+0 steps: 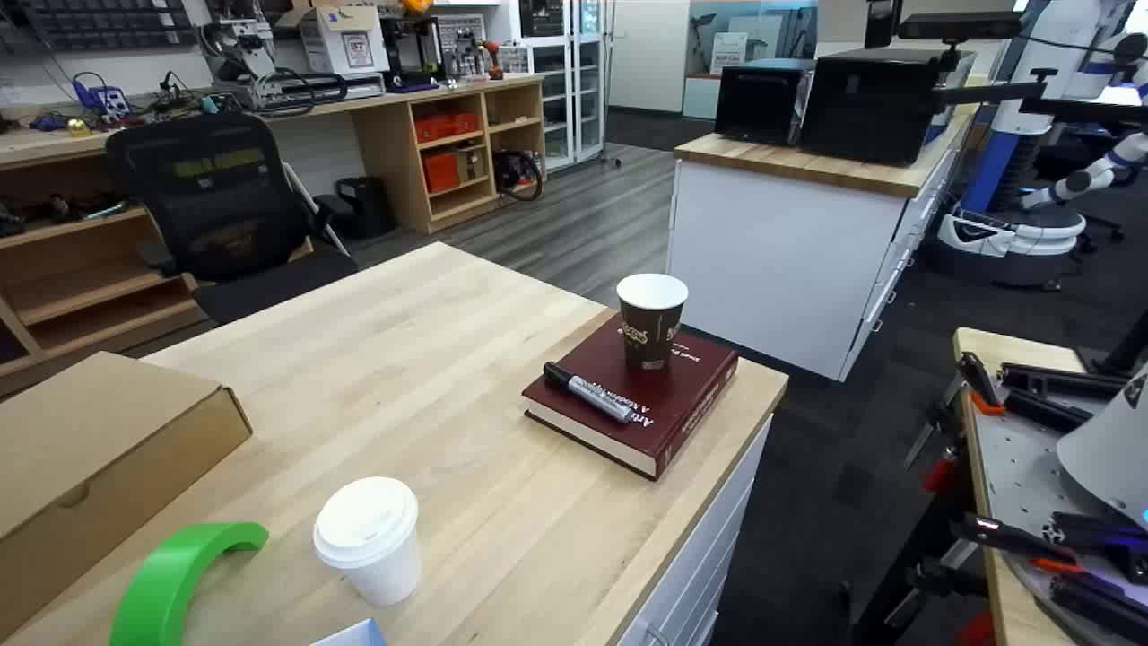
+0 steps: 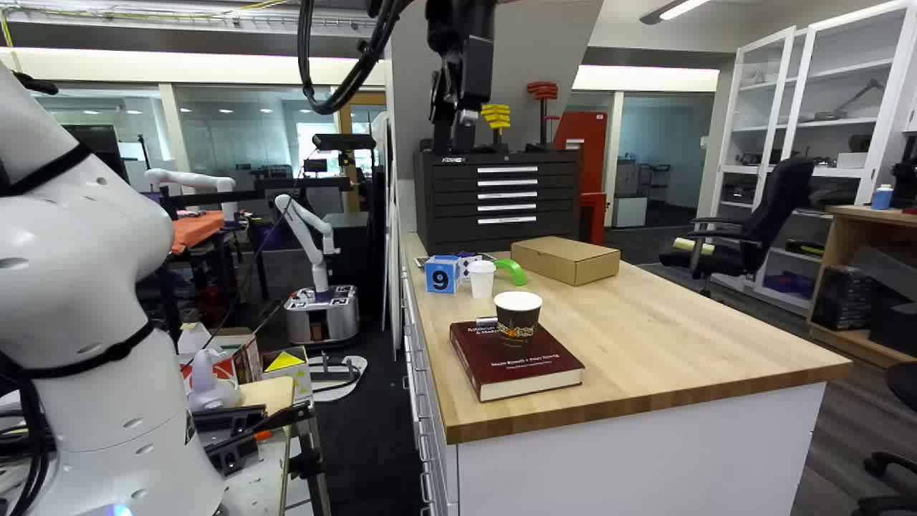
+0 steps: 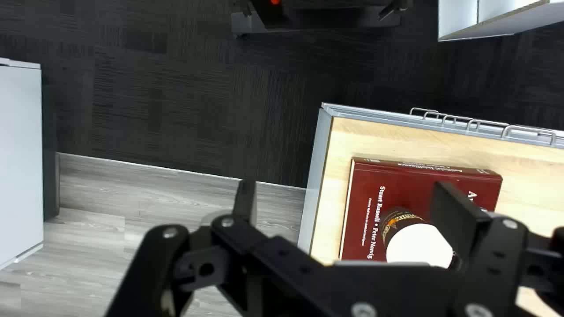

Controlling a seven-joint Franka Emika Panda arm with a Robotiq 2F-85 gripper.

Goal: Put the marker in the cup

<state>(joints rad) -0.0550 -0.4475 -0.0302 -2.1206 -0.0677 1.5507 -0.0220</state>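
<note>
Marker (image 1: 587,392) lies on book (image 1: 665,401) near corner of table (image 1: 430,404), just beside upright brown cup (image 1: 652,332). Pincer (image 3: 343,196) hangs high, spread wide, gripping nothing. Approach seemingly in hand; next move calls for lining up over marker, descending to grasp.

Marker (image 2: 486,322) on book (image 2: 523,358), part-hidden by cup (image 2: 518,315) in an exterior view. Book, part-hidden by your gripper (image 3: 346,200), wrist view.
</note>
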